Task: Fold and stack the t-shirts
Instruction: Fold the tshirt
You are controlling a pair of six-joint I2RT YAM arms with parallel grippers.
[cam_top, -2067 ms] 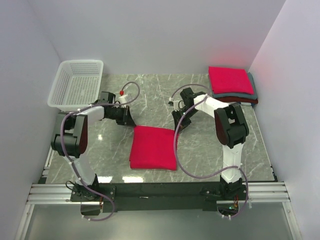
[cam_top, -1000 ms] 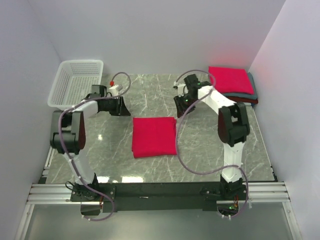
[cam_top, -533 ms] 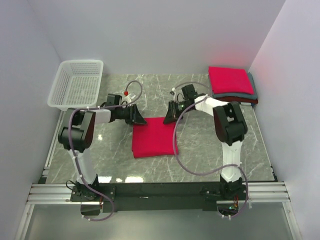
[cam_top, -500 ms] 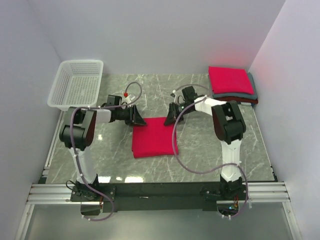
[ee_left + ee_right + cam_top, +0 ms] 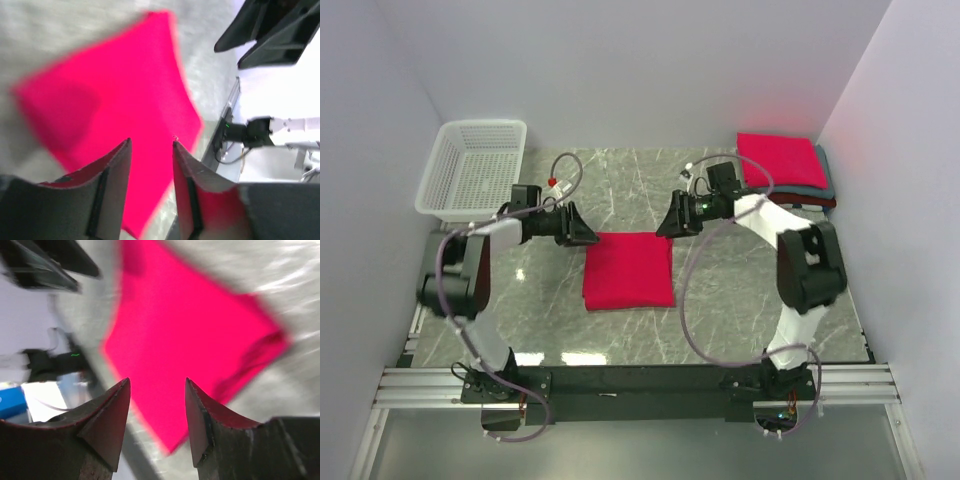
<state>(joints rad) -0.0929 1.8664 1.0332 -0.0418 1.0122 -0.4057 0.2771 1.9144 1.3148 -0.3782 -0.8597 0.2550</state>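
change: left gripper (image 5: 586,234) and right gripper (image 5: 667,226) have let go and backed off the red shirt (image 5: 628,270) | grippers: fingers apart, both empty | shirt: folded flat, just below and between them | next, likely: carry it to the pile (image 5: 780,160) on the right gripper's right

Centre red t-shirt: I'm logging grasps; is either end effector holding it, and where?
Nothing is held. The left end effector and right end effector both hang open near the far corners of the red t-shirt, jaws empty.

place: robot lab cell | evidence: plain white walls (image 5: 620,70), aluminium rail (image 5: 860,385), marble tabletop (image 5: 630,180)
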